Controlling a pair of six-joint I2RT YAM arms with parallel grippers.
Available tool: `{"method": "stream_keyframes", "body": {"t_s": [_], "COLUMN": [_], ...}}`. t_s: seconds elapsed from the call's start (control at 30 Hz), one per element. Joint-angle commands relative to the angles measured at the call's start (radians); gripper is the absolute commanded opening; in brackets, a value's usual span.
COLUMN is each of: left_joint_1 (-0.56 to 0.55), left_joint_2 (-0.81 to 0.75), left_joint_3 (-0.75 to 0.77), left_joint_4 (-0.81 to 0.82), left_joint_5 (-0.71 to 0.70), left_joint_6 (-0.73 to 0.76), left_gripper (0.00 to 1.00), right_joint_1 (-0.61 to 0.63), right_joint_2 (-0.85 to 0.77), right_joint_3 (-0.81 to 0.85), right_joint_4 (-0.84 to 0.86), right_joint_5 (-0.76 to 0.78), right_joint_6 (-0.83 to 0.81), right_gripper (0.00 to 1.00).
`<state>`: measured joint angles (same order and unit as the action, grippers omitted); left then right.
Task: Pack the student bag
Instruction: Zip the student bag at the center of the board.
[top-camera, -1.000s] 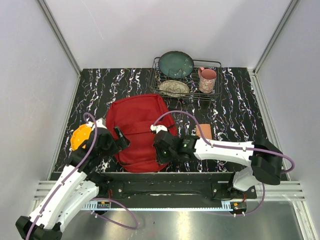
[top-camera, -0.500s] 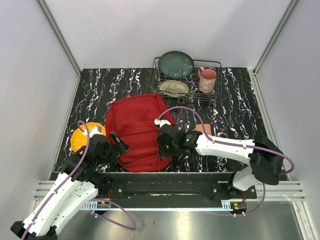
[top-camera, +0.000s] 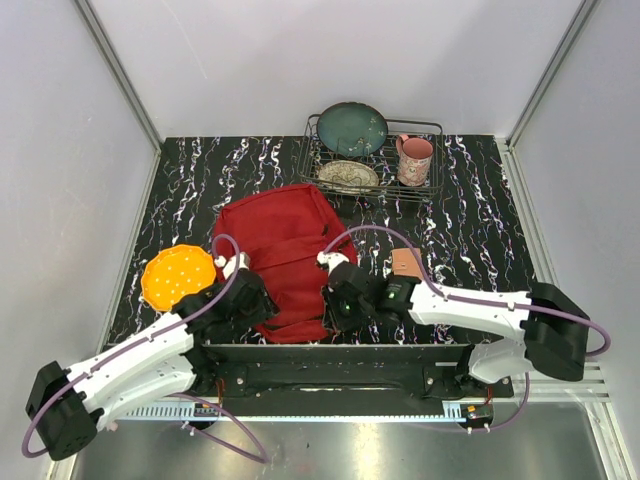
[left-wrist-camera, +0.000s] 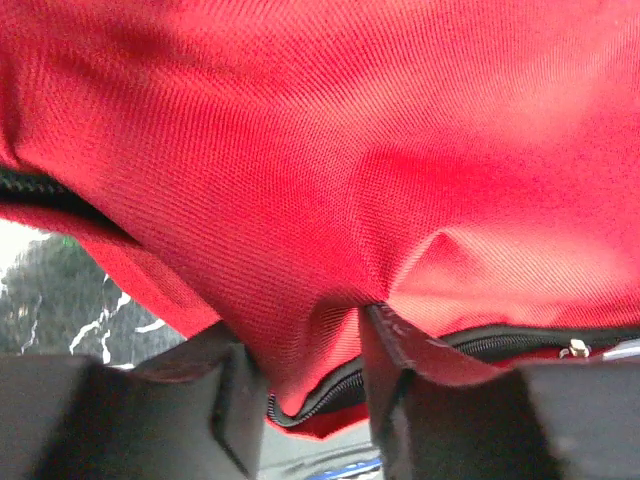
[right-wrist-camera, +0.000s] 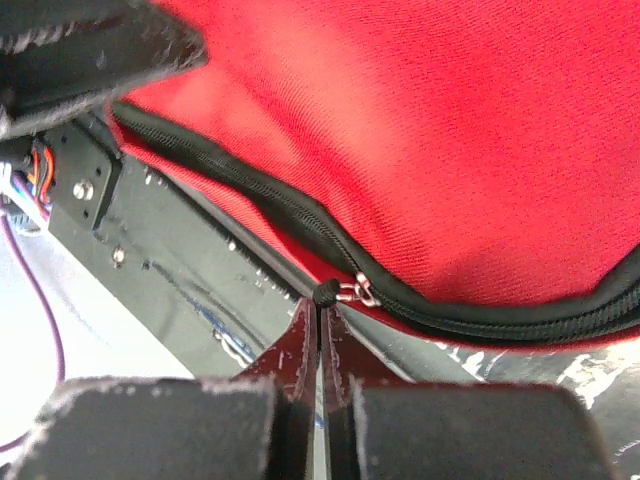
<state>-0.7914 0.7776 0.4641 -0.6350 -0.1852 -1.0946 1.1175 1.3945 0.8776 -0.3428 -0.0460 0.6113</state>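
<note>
the red student bag is seen lying flat on the marbled table, close to its near edge. a fold of fabric at the bag's near left corner is now pinched by the left gripper, which was wide open beside the bag a moment ago. at the bag's near right edge, the zipper pull is clamped in the closed right gripper. the bag is judged braced for unzipping.
</note>
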Motion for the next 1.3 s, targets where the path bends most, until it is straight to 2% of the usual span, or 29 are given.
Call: {"method": "stream_keyframes", "body": {"t_s": [0.0,0.03,0.1,0.17,0.4,0.6,0.77,0.87,0.93,1.03,1.17,1.27], "left_joint_1": [-0.014,-0.023,-0.057,-0.092,-0.330,-0.384,-0.427,-0.456,-0.494,-0.494,-0.456,-0.370], "left_joint_2": [0.044,0.058,0.107,0.161,0.368,0.489,0.486,0.491,0.500,0.488,0.347,0.211], "left_joint_3": [0.047,0.065,0.090,0.128,0.292,0.409,0.421,0.429,0.446,0.406,0.303,0.220], "left_joint_4": [0.202,0.216,0.219,0.225,0.256,0.307,0.363,0.408,0.400,0.399,0.383,0.347], "left_joint_5": [-0.002,0.010,0.019,0.023,-0.023,0.026,0.067,0.137,0.118,0.092,0.056,0.050], "left_joint_6": [0.134,0.178,0.219,0.274,0.446,0.545,0.590,0.628,0.631,0.616,0.590,0.547], "left_gripper": [0.33,0.14,0.00,0.00,0.00,0.00,0.00,0.00,0.00,0.00,0.00,0.00], "right_joint_1": [0.090,0.100,0.114,0.114,0.117,0.183,0.202,0.202,0.202,0.202,0.202,0.202], "right_joint_2": [-0.071,-0.074,-0.081,-0.097,-0.198,-0.302,-0.399,-0.486,-0.526,-0.578,-0.539,-0.448], "right_joint_3": [-0.031,-0.040,-0.057,-0.068,-0.129,-0.183,-0.226,-0.258,-0.269,-0.262,-0.255,-0.238], "right_joint_4": [0.041,0.038,0.037,0.034,0.007,-0.036,-0.131,-0.186,-0.240,-0.295,-0.260,-0.194], "right_joint_5": [-0.009,-0.002,0.014,0.035,0.052,0.087,0.164,0.202,0.228,0.276,0.269,0.241], "right_joint_6": [0.013,0.025,0.039,0.047,0.077,0.145,0.202,0.237,0.257,0.262,0.245,0.223], "right_gripper": [0.00,0.00,0.00,0.00,0.00,0.00,0.00,0.00,0.00,0.00,0.00,0.00]}}
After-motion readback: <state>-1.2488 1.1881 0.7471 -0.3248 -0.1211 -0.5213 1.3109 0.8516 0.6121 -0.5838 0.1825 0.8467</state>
